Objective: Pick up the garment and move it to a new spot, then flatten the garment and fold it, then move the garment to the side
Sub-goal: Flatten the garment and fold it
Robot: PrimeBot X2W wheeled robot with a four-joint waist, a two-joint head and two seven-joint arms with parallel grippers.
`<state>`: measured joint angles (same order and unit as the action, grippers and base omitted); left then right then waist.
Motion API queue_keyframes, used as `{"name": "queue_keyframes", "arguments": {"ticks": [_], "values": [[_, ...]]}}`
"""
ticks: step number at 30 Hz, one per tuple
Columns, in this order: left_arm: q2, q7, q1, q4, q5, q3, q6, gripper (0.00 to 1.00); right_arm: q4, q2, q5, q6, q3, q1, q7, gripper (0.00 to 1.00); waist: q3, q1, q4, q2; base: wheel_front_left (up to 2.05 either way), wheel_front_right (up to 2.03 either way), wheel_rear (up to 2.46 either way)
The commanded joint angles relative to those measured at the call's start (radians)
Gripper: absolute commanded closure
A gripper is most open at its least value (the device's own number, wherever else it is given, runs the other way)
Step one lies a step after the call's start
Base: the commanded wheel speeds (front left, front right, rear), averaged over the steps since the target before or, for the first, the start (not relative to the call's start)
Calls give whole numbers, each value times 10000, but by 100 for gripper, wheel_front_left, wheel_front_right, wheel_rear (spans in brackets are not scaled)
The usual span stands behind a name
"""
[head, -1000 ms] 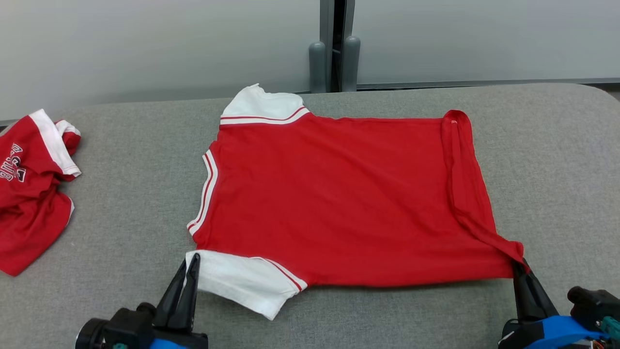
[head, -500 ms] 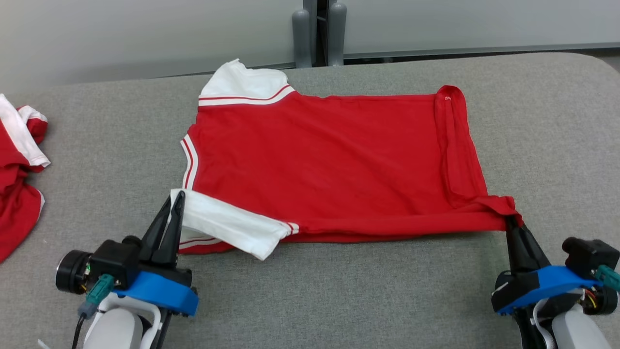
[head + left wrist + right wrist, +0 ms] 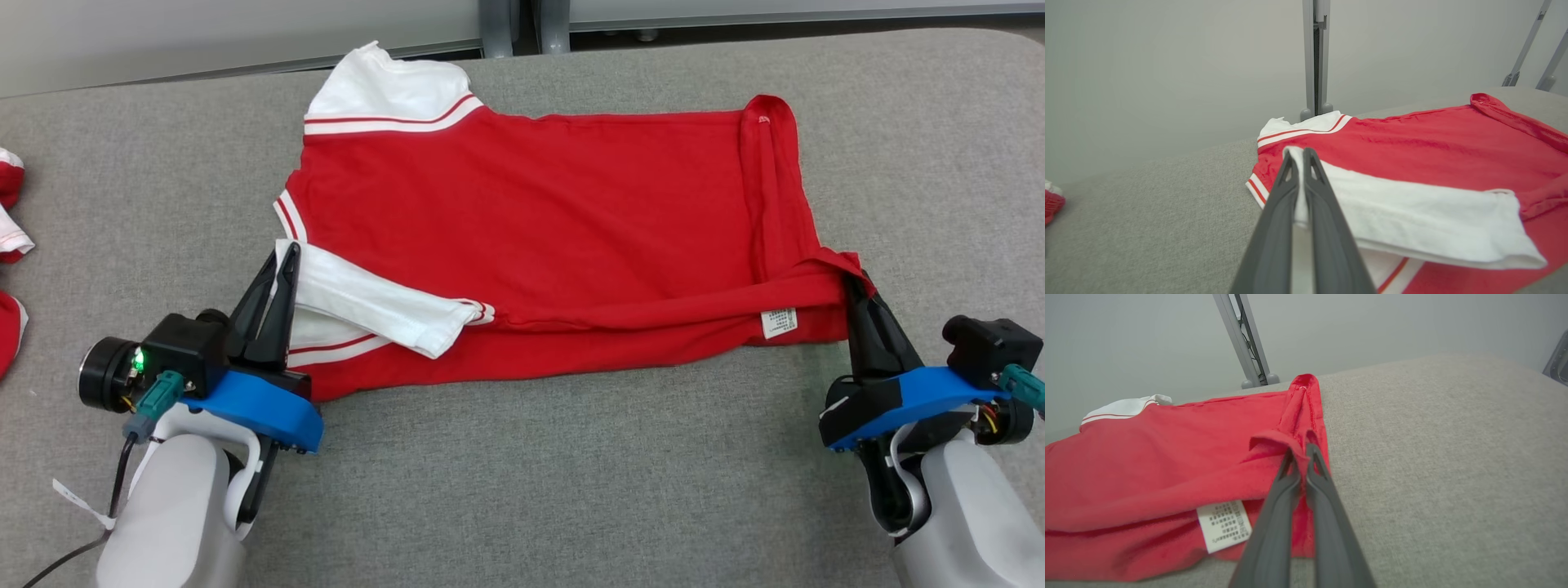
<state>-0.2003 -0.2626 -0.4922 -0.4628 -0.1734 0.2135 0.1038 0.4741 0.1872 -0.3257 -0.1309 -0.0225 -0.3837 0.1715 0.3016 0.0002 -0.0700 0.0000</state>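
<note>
The garment [image 3: 531, 212] is a red T-shirt with white sleeves, spread across the grey table [image 3: 522, 490]. My left gripper [image 3: 282, 255] is shut on the near white sleeve [image 3: 1412, 212], lifted and carried back over the red body. My right gripper [image 3: 851, 282] is shut on the near hem corner [image 3: 1286, 447], also raised and pulled over the shirt. The near edge is turned up, showing the inner side and a white care label [image 3: 779, 322]. The far white sleeve [image 3: 384, 90] lies flat.
Another red and white garment [image 3: 8, 245] lies crumpled at the table's left edge. A grey wall with a metal post [image 3: 1314, 57] stands behind the table. Bare grey table surface stretches along the near side and to the right of the shirt.
Both grippers have carried the shirt's near edge away from me and over its body, folding it. The head camera has tilted down, so the whole scene sits higher in the picture.
</note>
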Motion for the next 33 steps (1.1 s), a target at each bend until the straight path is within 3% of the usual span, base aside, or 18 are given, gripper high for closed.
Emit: {"name": "queue_keyframes", "arguments": {"ticks": [1,2,3,18,33], "values": [[2,-30,-179,-108,84,-47,22,100,100,96,82,3,-14,-190,171,3,39,-2,21,0,0,0,0],[35,-30,-220,-148,85,-73,15,68,196,135,136,3,18,-227,226,0,43,-2,34,0,0,0,0],[63,-31,-248,-159,107,-101,-32,0,257,133,130,3,38,-261,286,0,40,-2,51,0,0,0,0],[386,-30,1156,-12,116,-573,-115,0,641,456,438,3,-132,436,430,0,-340,-2,276,0,0,0,0],[546,-30,1264,-1553,-97,-152,84,0,1435,379,916,3,-278,124,-84,0,-118,-2,342,0,0,0,0]]}}
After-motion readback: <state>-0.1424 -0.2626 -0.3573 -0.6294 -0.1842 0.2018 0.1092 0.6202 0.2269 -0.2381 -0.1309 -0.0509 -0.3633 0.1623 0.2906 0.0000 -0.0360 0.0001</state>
